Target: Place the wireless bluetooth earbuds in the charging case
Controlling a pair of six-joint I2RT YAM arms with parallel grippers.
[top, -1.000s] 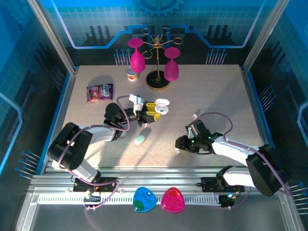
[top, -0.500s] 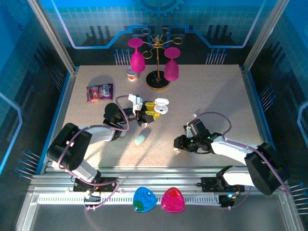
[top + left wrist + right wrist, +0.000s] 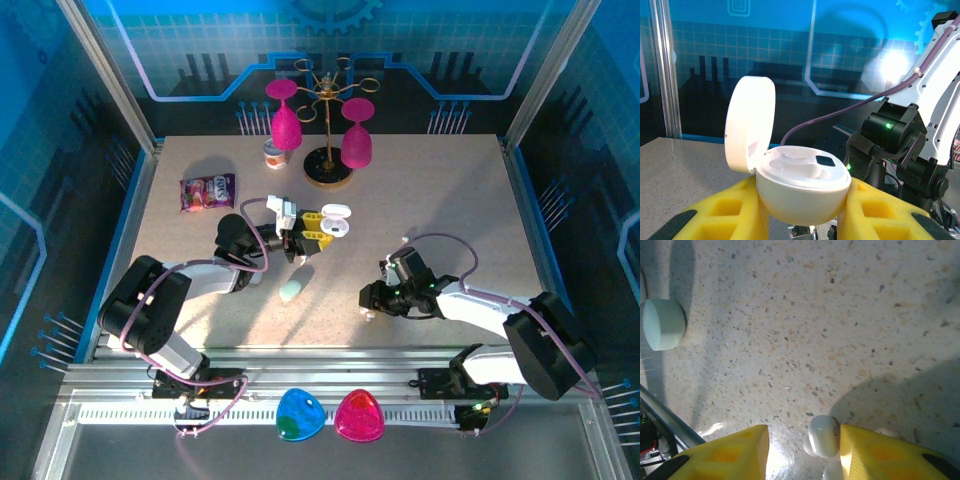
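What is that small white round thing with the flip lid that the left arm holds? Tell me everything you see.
A glossy white plastic charging case, rounded like a pebble. Its hinged lid stands open, upright at one side. The flat top has moulded hollows and a small dark square. The left gripper clamps it between its yellow pads.

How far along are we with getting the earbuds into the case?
Done: the charging case is open, lid up, clamped in the left gripper. In hand: the right gripper is down at the table, open, with one earbud between its fingers, not yet gripped. Left: grasp it, carry it over and seat it. Whether a bud already sits in the case I cannot tell.
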